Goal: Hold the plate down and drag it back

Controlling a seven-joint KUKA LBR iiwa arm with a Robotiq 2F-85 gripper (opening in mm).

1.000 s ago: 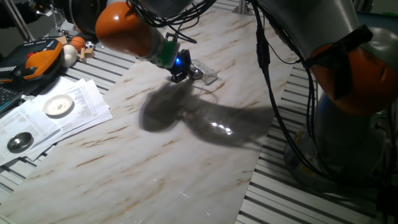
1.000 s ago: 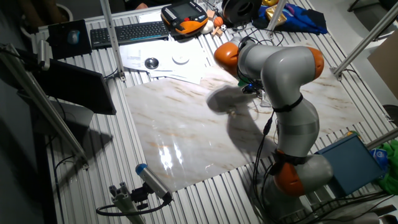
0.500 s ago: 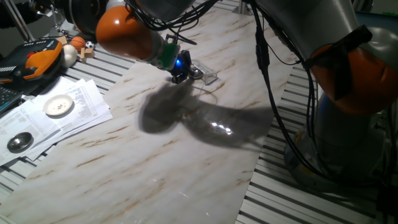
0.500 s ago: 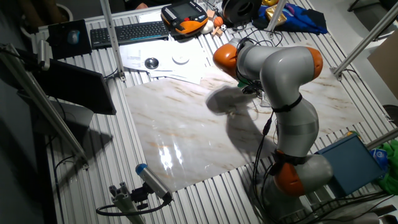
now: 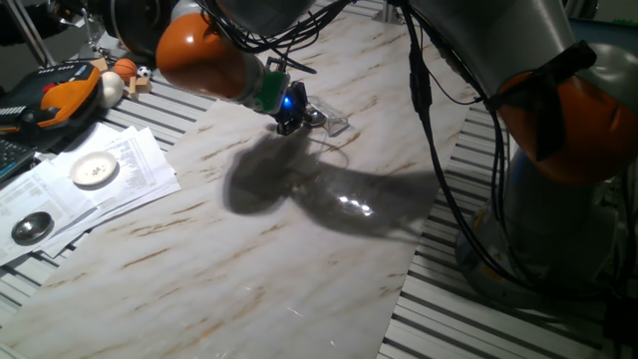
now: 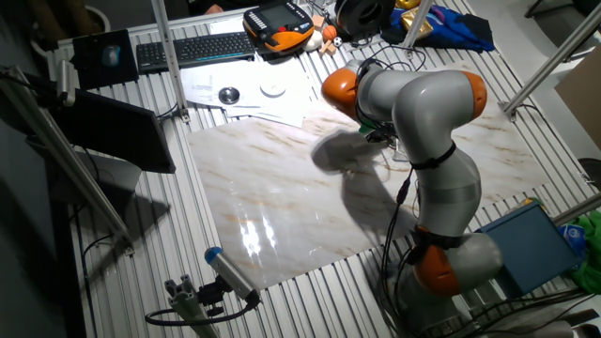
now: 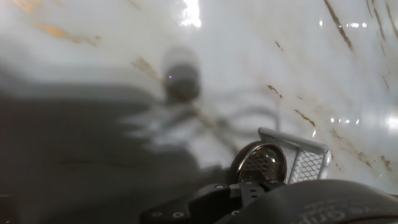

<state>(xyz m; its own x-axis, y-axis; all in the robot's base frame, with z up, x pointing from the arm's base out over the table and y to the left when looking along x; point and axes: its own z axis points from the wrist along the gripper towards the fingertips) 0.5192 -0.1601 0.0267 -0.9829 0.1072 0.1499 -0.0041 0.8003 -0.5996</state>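
The plate (image 7: pixel 258 163), a small dark round disc with a shiny rim, lies on the marble board against the clear wedge-shaped stand (image 7: pixel 303 163). In one fixed view the plate (image 5: pixel 315 116) is a small shiny spot between my gripper (image 5: pixel 288 122) and the stand (image 5: pixel 337 124). My gripper is low over the board, just left of the plate and touching or nearly touching its edge. Its fingers look closed together, with nothing held. In the other fixed view the gripper (image 6: pixel 378 134) is mostly hidden by the arm. In the hand view only its dark body (image 7: pixel 249 196) shows, at the bottom edge.
The marble board (image 5: pixel 249 259) lies on a slatted table. On papers at the left lie a white dotted disc (image 5: pixel 93 171) and another dark round disc (image 5: pixel 32 227). An orange pendant (image 5: pixel 60 95) and small balls sit at the far left. The arm's base (image 5: pixel 558 179) stands at the right.
The arm's orange joint has shifted very slightly down and to the right. The gripper stays beside the plate, and the plate and stand have not visibly moved.
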